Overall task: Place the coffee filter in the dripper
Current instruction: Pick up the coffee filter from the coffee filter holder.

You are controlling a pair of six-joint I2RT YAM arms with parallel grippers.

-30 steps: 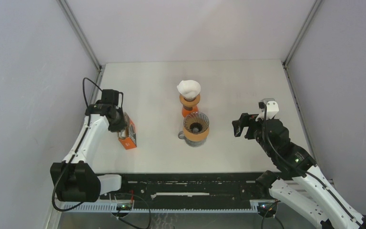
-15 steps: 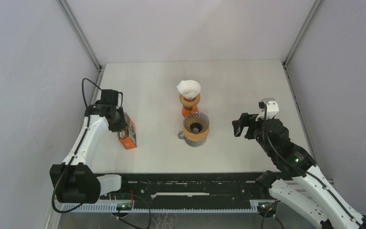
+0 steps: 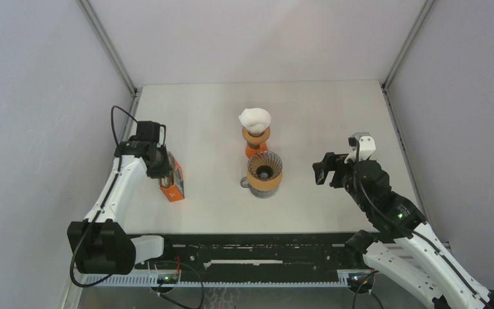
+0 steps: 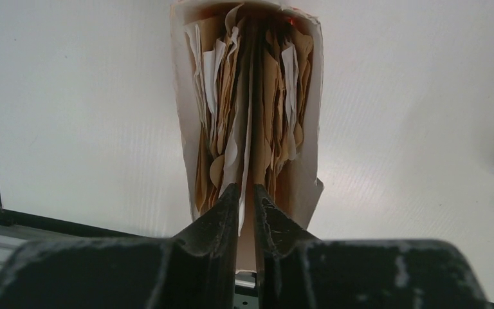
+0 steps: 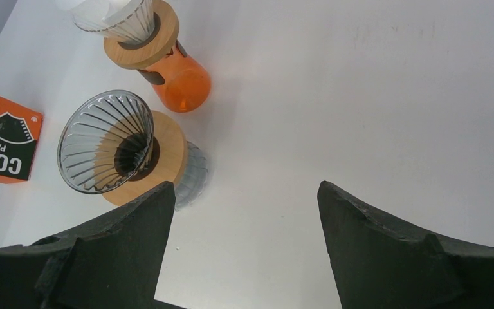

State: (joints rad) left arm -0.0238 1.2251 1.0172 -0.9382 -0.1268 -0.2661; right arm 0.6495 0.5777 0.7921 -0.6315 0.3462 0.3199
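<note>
Left claw is slightly open, closing around one coffee filter, straight ahead of it in the open filter box, I'd guess to peel off a single sheet. Right claw hangs wide apart, with the empty glass dripper ahead-left of it, probably ready to steady it.

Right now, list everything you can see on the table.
filter box: one, orange and black, table's left
coffee filters: stack, brown and white, inside the box
empty dripper: one, clear glass, wooden collar, centre
second dripper: one, orange base, white filter inside, behind the empty one
table: one, white
left gripper: one, black, slightly open, closing around a filter in the box
right gripper: one, black, open, right of the empty dripper
</note>
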